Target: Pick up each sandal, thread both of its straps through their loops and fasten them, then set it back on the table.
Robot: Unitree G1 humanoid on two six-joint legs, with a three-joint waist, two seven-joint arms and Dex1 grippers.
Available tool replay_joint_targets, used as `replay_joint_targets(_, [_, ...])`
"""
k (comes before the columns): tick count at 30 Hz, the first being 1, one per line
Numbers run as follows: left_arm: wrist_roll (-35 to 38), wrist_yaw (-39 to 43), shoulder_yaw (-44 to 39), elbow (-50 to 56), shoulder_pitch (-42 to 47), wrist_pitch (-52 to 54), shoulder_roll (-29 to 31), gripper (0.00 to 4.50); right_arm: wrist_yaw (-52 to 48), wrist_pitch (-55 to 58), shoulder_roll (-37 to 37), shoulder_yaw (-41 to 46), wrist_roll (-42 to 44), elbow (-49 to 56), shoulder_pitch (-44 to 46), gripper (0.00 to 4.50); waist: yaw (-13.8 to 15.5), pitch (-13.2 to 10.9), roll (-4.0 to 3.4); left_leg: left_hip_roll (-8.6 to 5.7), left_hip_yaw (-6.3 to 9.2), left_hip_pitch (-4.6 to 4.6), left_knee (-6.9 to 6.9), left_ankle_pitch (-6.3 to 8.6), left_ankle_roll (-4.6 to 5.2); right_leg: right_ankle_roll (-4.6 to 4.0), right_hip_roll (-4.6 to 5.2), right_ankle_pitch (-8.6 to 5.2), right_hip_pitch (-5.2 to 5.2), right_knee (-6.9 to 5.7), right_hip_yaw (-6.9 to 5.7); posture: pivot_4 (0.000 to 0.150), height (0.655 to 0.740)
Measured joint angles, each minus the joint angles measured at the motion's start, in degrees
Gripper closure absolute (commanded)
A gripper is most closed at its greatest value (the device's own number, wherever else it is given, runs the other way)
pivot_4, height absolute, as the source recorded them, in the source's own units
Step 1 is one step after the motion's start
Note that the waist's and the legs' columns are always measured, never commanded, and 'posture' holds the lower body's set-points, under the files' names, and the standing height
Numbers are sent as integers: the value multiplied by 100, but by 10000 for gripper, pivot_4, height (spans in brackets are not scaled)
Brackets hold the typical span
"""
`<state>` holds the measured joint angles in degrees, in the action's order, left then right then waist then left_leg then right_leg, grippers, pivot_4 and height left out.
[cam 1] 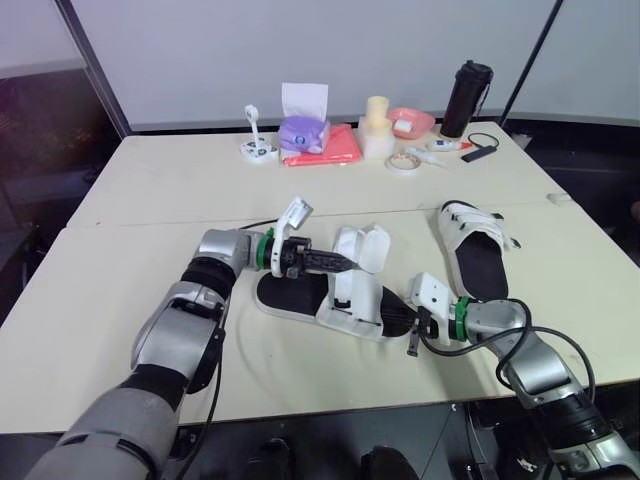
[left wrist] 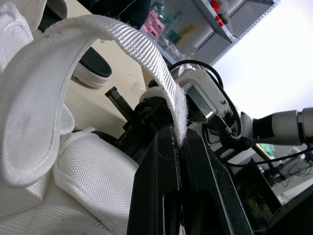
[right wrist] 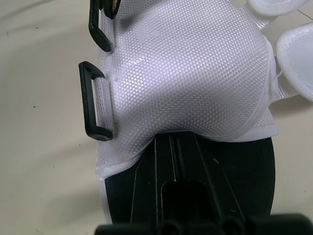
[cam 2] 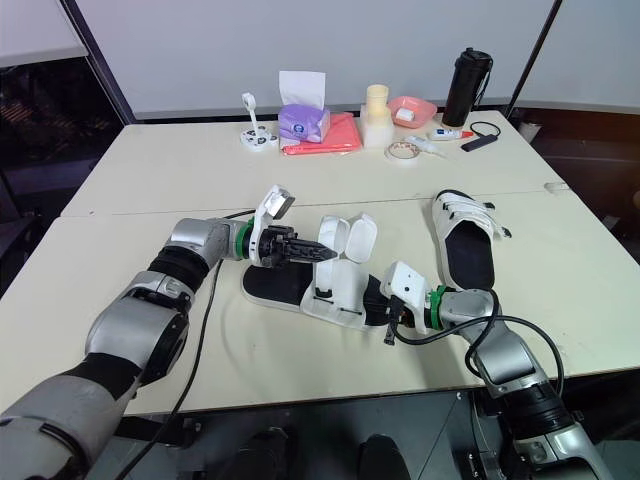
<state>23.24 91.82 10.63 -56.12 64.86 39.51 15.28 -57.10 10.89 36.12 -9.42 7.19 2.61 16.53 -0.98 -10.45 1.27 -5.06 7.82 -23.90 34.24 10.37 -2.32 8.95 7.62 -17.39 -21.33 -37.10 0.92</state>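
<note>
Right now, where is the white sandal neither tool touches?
In the eye views, the white black-soled sandal lies on the cream table's right side, just beyond the right tool.

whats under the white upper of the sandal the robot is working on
The black footbed, with the right gripper lying in beneath the white upper. How far it reaches, and the footbed further in, are covered by the upper.

Premises: probably a robotics lab or test room; plain cream tables [cam 1: 150, 190] butted together; blank white partition panels [cam 1: 350, 50] at twelve o'clock; tape roll [cam 1: 404, 161] and flask [cam 1: 466, 98] at one o'clock; stocked shelving [left wrist: 234, 19], indistinct.
</note>
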Motion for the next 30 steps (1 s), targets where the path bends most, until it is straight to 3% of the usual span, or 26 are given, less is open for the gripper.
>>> replay_joint_targets(22, [-191,25,471,-2,-180,-635,-16,44807,56,-3,42,-57,-23,41,-2,45000,4,0,0,0,0,1,1,0,0,0,0,0,1,-1,0,1500,7400])
replay_joint_targets(30, [-100,45,1140,601,-643,-1184,185,44807,90,-4,42,-83,-23,49,-3,45000,-3,1,-1,1,3,2,1,0,0,-1,0,1,1,-1,2,1500,7400])
